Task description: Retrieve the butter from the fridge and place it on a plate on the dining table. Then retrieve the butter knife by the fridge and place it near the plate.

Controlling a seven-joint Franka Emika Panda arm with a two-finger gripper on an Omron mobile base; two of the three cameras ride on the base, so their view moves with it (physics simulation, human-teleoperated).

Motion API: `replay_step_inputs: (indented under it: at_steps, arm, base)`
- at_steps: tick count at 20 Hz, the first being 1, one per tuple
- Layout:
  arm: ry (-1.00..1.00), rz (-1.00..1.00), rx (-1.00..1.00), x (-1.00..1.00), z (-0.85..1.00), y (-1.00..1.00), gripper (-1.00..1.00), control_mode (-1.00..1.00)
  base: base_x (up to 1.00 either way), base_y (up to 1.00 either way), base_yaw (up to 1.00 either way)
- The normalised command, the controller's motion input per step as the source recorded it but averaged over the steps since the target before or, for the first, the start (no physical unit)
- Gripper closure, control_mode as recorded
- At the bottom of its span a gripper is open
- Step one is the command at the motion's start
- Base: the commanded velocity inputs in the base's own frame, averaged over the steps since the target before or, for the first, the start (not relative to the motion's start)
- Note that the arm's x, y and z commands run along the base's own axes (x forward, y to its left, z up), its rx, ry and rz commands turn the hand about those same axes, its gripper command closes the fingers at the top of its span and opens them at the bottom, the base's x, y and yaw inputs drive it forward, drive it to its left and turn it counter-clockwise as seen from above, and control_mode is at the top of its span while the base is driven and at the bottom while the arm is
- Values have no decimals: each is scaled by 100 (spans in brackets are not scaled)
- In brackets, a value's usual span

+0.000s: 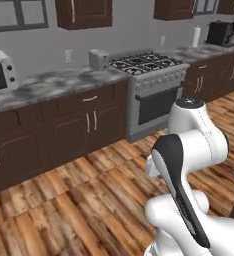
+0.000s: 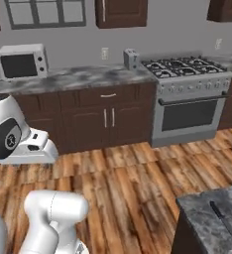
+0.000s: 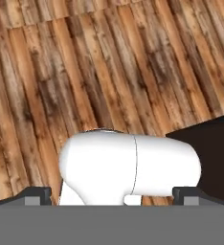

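**Claw wide open over the wood floor, knife lying on the stone-topped desk**

In the hand view the claw (image 3: 112,195) pointed down at the plank floor (image 3: 85,72), its two dark tips far apart at the lower edge and nothing between them; it was fully spread and held no object. A dark brown surface (image 3: 214,143) cut into that view at the right.

In the right base view a corner of the dining table (image 2: 202,213), a desk with a grey marbled top over a dark base, stood at the lower right. On it lay the butter knife (image 2: 223,218), slim and near-black, running diagonally toward the lower right corner of the picture.

Across the floor ran a long kitchen counter (image 2: 78,77) with dark wood cabinets beneath. A white microwave (image 2: 21,62) sat on it at the left, a small toaster (image 2: 131,58) further right, just beside a steel stove (image 2: 190,99) with gas burners and an oven door. In the left base view a paper towel roll (image 1: 196,36) and a dark coffee machine (image 1: 220,33) stood on the far counter beyond the stove.
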Motion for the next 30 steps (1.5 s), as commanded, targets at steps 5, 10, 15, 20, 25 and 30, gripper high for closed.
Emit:
replay_step_inputs:
  at_steps: [5, 10, 15, 20, 25, 30]
  arm:
    - [0, 0, 0, 0, 0, 0, -100, 100]
    - [0, 0, 0, 0, 0, 0, -100, 100]
    - [0, 0, 0, 0, 0, 0, -100, 100]
    - [0, 0, 0, 0, 0, 0, -100, 100]
    - [0, 0, 0, 0, 0, 0, -100, 100]
    - [0, 0, 0, 0, 0, 0, -100, 100]
  base:
    - [8, 7, -100]
    - [0, 0, -100]
    - [13, 42, -91]
    - [2, 78, -68]
    - [-16, 100, -43]
    - [30, 86, -70]
